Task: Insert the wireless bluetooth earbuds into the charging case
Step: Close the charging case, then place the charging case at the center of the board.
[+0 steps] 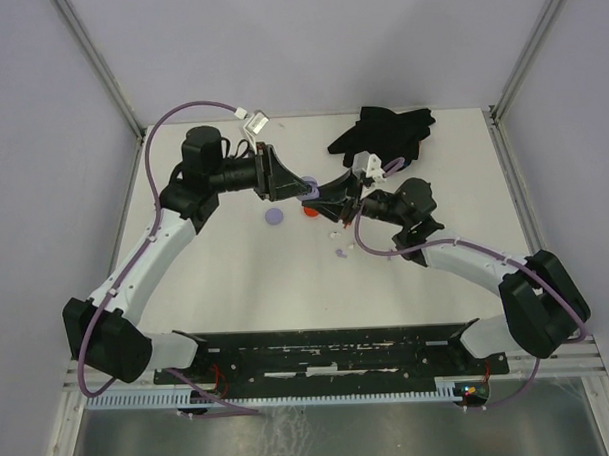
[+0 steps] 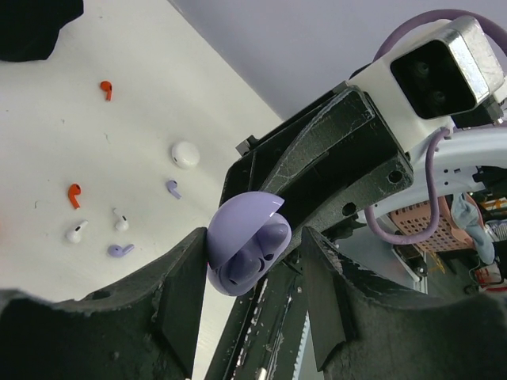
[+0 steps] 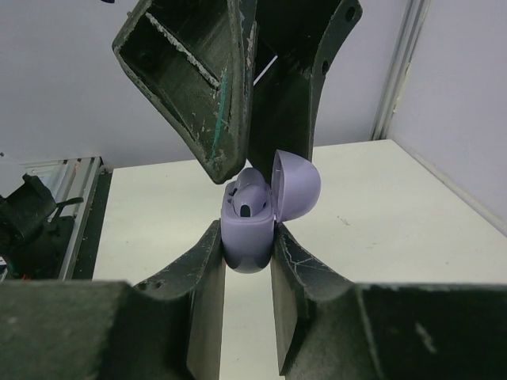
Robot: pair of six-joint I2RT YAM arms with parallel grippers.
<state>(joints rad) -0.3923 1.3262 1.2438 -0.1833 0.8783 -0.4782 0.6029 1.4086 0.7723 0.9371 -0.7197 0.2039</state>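
Lavender case (image 3: 265, 214) between right gripper (image 3: 246, 231) jaws

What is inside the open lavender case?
A lavender earbud shows in the case. The lid and right gripper hide the rest, so the second slot cannot be judged.

In the top view, the lavender charging case (image 1: 310, 191) was mostly hidden between the left gripper (image 1: 295, 185) and the right gripper (image 1: 325, 195). The loose earbuds (image 1: 339, 253) nearby were orange, white and lavender. The right gripper's fingers (image 3: 202, 277) covered the case's lower sides. The black cloth (image 2: 36, 24) was cut off at the left wrist view's corner.
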